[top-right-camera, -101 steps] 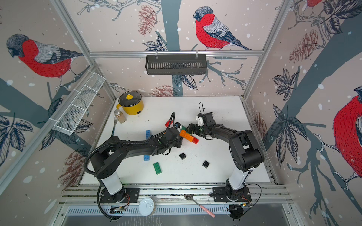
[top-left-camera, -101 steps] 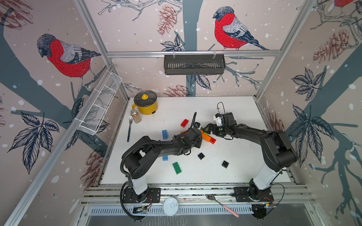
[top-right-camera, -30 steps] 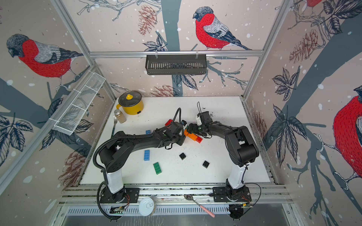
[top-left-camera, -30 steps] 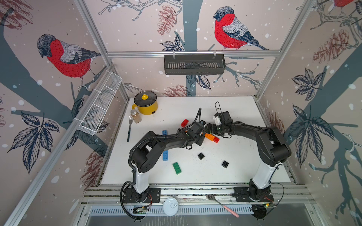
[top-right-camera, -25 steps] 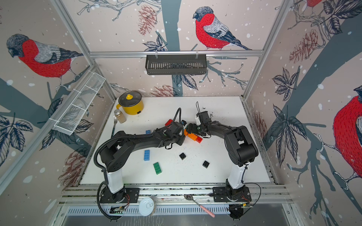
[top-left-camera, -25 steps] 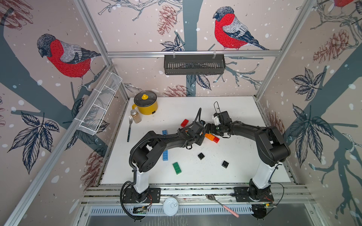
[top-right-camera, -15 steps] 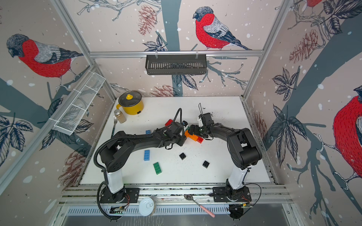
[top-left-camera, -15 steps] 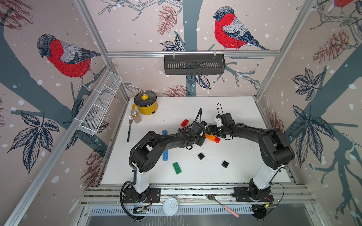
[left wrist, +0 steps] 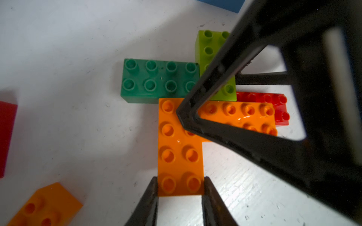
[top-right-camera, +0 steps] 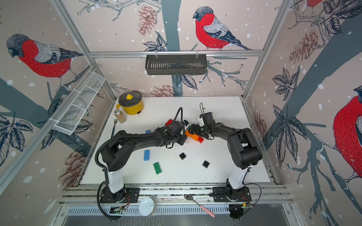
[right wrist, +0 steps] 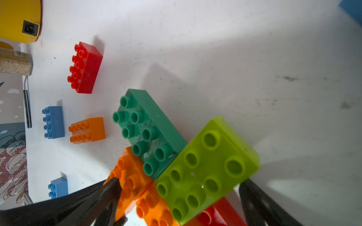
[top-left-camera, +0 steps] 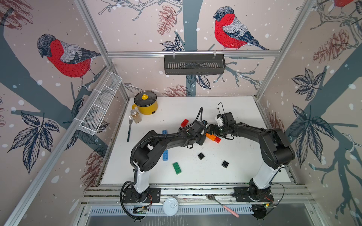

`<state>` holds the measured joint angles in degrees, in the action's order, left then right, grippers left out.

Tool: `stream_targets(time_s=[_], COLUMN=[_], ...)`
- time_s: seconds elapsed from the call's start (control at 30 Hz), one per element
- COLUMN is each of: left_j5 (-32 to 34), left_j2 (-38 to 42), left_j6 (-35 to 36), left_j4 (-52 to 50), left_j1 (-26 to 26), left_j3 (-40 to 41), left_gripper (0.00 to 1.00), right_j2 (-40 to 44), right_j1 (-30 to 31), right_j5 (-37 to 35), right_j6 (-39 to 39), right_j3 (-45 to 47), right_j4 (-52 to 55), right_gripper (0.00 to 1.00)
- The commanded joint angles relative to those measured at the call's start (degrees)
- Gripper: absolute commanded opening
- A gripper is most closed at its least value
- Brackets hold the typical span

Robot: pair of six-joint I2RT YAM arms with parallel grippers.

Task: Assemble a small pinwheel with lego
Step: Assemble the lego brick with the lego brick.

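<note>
Lego pinwheel (top-left-camera: 212, 137) is sitting half-built near the middle of the table (top-left-camera: 244, 166). Left gripper (left wrist: 180, 187) is clamping one orange brick (left wrist: 180, 152) by its end. Right gripper (right wrist: 180, 185) is straddling the lime brick (right wrist: 207, 166), jaws spread wide. Pressing straight down probably avoids twisting the arms.

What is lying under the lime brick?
A red brick sticks out from below the lime brick. Whatever else supports it cannot be seen, because the lime brick itself covers it.
</note>
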<state>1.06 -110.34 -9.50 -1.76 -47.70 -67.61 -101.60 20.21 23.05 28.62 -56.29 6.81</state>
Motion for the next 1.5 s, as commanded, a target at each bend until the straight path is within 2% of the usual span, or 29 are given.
stream_targets(time_s=[0.0,0.57,1.47], left_j5=[-1.01,-1.14,0.89], left_j2=[-0.53,-1.85,-2.59], left_j6=[0.97,1.32,1.84], left_j4=[-0.57,-1.49,-3.47], left_j1=[0.07,0.07,0.07], left_j3=[-0.71,-2.37,-4.17], left_gripper=[0.06,0.05,0.05], right_j2=[-0.27,-0.62,-1.57], right_j1=[0.18,0.87,-0.48], right_j5=[-3.35,-10.78,-12.58], right_j6=[-0.22,-0.23,0.9], right_j3=[-0.48,-0.34,3.5], right_j4=[1.75,4.79,6.43], right_gripper=[0.95,0.92,0.91])
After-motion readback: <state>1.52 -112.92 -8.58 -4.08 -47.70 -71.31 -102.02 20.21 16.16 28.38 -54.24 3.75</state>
